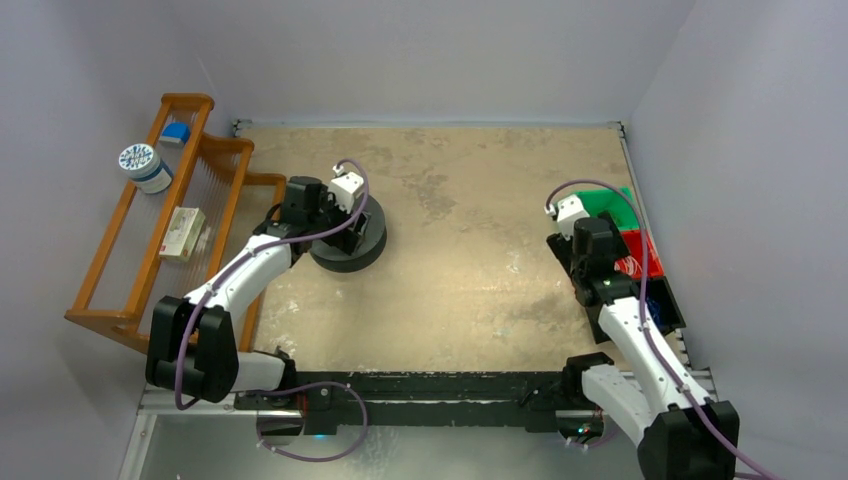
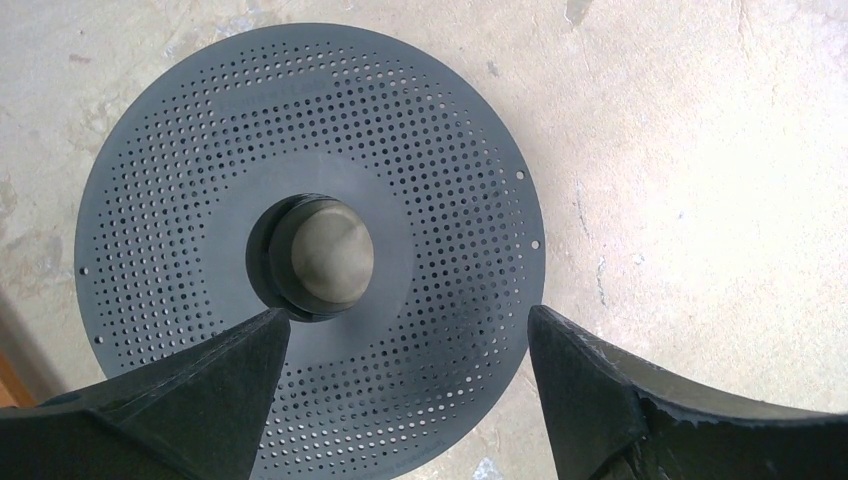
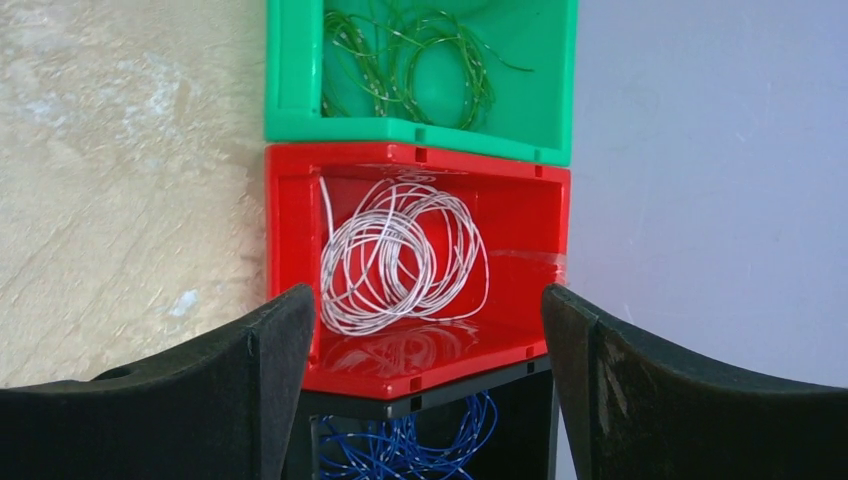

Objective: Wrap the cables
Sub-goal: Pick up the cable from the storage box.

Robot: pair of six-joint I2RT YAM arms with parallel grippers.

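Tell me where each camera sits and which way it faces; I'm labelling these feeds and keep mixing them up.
Top external: above and behind the arm bases, looking down on the table; both arms show.
Left wrist: on the left arm, looking down at the perforated black disc; its open jaws frame the bottom.
Right wrist: on the right arm, facing the red bin of whitish cables, green bin beyond; open jaws below.
Shared: top and left wrist both show the disc; top and right wrist, the bins.
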